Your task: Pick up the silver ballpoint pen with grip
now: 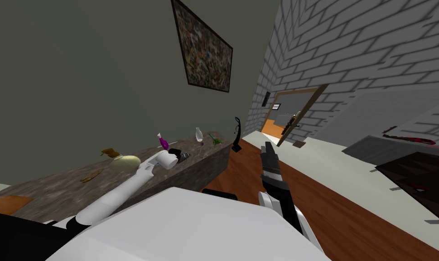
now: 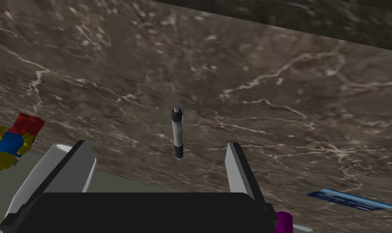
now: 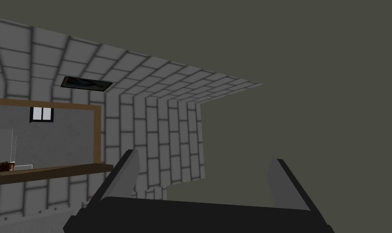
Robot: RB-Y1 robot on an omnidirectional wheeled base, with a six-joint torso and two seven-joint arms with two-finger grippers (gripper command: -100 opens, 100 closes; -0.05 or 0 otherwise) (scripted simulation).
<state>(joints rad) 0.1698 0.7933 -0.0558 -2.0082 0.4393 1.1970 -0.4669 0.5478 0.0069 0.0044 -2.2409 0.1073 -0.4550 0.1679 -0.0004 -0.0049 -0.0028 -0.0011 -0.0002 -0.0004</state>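
**Item: silver ballpoint pen with dark grip** (image 2: pixel 177 132). It has a slim silver barrel, a dark grip section at the end nearer the hand and a dark rounded tip at the far end. It lies flat on the brown, white-veined marble-patterned desk (image 2: pixel 272 101). It is ahead of the left hand (image 2: pixel 156 142), roughly on the midline between the two fingers and pointing away from the hand. Neither finger touches it.

**Left hand.** The two light grey fingers (image 2: pixel 236 166) are spread wide with nothing between them. They hover over the desk top with the pen just beyond their tips. In the head view this hand (image 1: pixel 181 156) reaches out on a white forearm over the long desk (image 1: pixel 50 190) against the olive-grey wall.

**Also on the desk, in the left wrist view:**
- A small red, blue and yellow block toy figure (image 2: pixel 12 141) lies well apart from the pen, to one side near the desk edge.
- A flat blue card (image 2: pixel 350 199) lies on the opposite side.
- A magenta object (image 2: pixel 284 221) shows beside the hand's dark body, but its shape cannot be told.

**Also on the desk, in the head view:**
- A pale yellow round object with a brown top (image 1: pixel 123 161) lies beside the forearm.
- A purple bottle-like piece (image 1: pixel 163 142), a clear glass vessel (image 1: pixel 198 134) and a small green item (image 1: pixel 216 141) sit further along.

**Right hand** (image 3: pixel 204 157). The fingers are parted and hold nothing. In the head view it is raised over the brown wooden floor (image 1: pixel 349 217), well apart from the desk (image 1: pixel 267 146).
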